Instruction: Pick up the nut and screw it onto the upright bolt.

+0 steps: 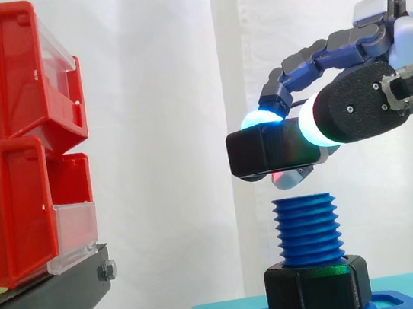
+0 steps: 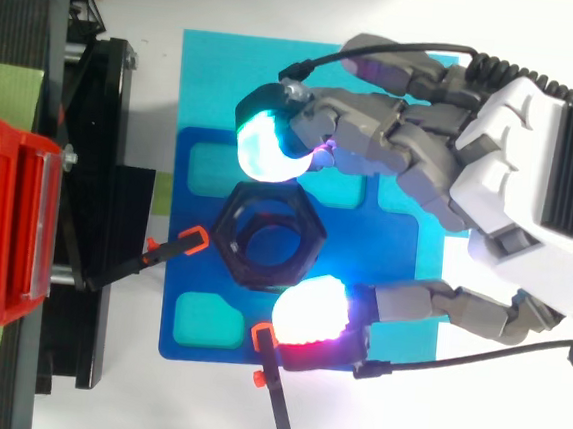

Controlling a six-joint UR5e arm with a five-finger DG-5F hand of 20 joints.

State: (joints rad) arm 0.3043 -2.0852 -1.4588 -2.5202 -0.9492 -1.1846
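Note:
A black hexagonal nut [image 1: 271, 149] hangs in the air, pinched between the glowing fingertips [image 2: 265, 144] and the thumb of my hand [image 1: 361, 106], which reaches in from the right. From above, the nut [image 2: 267, 238] lies flat with its hole facing down. A blue threaded bolt [image 1: 307, 229] stands upright just below it, with a small gap between its top and the nut. The nut sits slightly left of the bolt's axis. A second black nut [image 1: 315, 287] is wound down at the bolt's foot, on the blue base plate [image 2: 197, 317].
Red bins [image 1: 5, 144] are stacked on a black stand [image 1: 43, 308] at the left. Black clamps with orange tips [image 2: 178, 245] hold the base plate's left and front edges. The plate lies on a cyan mat [image 2: 208, 77].

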